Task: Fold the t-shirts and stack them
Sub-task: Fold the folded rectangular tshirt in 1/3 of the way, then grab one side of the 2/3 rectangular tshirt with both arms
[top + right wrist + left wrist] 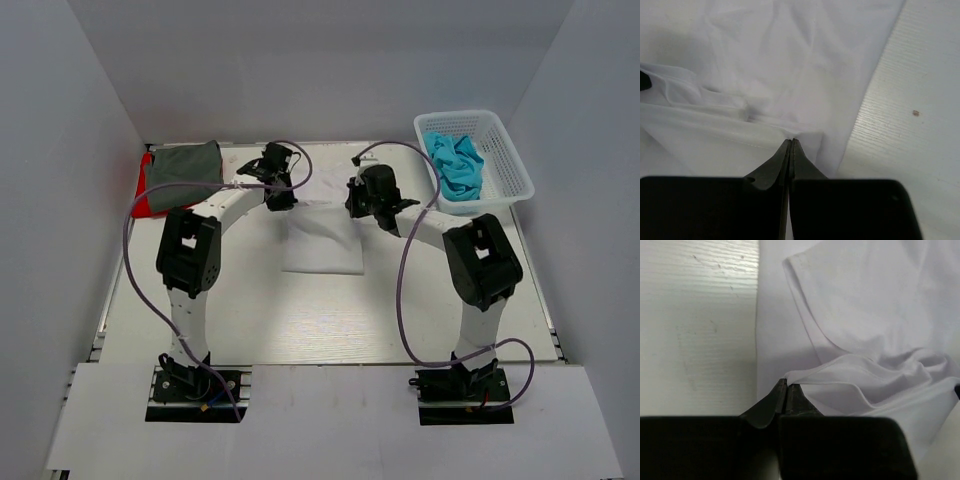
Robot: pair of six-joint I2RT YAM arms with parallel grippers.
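A white t-shirt lies partly folded in the middle of the table. My left gripper is at the left end of its lifted edge. In the left wrist view, the left gripper is shut on a lifted hem fold of the white t-shirt. My right gripper is at the right end of the lifted edge. In the right wrist view, the right gripper is shut on a cloth edge of the white t-shirt. A dark grey t-shirt lies folded on a red t-shirt at the back left. Turquoise-blue t-shirts fill the basket.
A white mesh basket stands at the back right corner. White walls close in the table on the left, back and right. Purple cables loop from both arms. Bare wooden tabletop lies between the shirt and the arm bases.
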